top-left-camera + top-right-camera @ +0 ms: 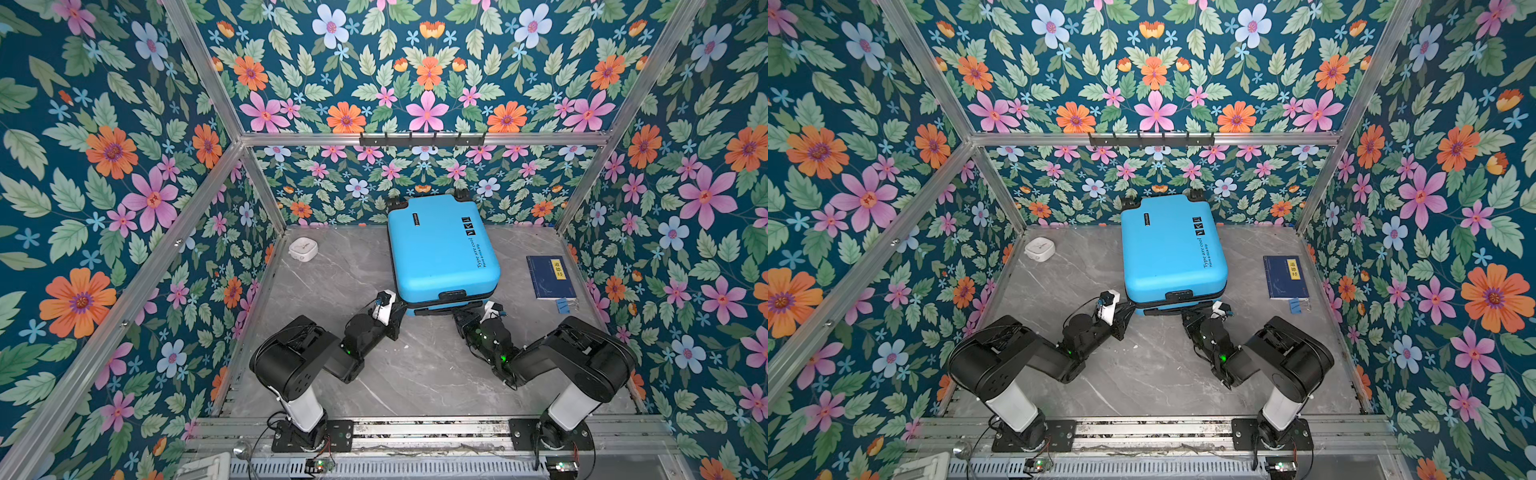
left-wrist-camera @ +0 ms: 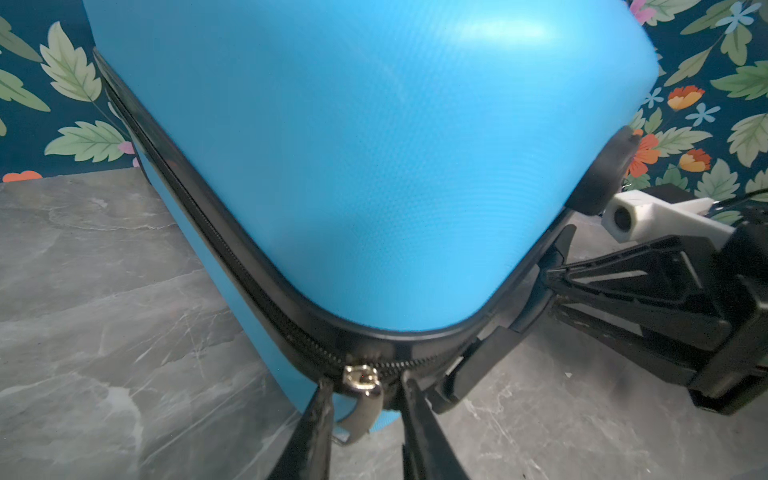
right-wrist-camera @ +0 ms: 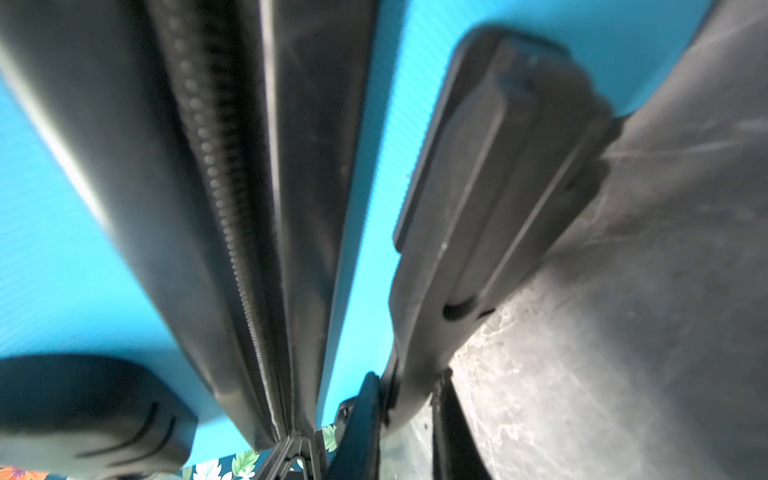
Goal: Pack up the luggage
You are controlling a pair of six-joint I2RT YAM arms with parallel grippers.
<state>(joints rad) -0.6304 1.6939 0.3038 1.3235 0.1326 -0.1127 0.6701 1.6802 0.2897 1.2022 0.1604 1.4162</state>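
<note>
1. Blue suitcase lay on the tabletop, directly ahead of both pincers, its near edge at their tips.
2. Left pincer stood slightly open, fingers either side of the metal zipper pull at the suitcase's near corner, one finger touching it, a gap at the other.
3. Right pincer was clamped on the black handle at the near edge.

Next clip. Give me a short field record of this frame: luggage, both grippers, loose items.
luggage: sky-blue, lying flat on the table, lid up
left gripper: open, jaws either side of the zipper pull
right gripper: shut on the black handle at the near edge
loose items: dark-blue book and blue clip right of the luggage; white object far left
</note>
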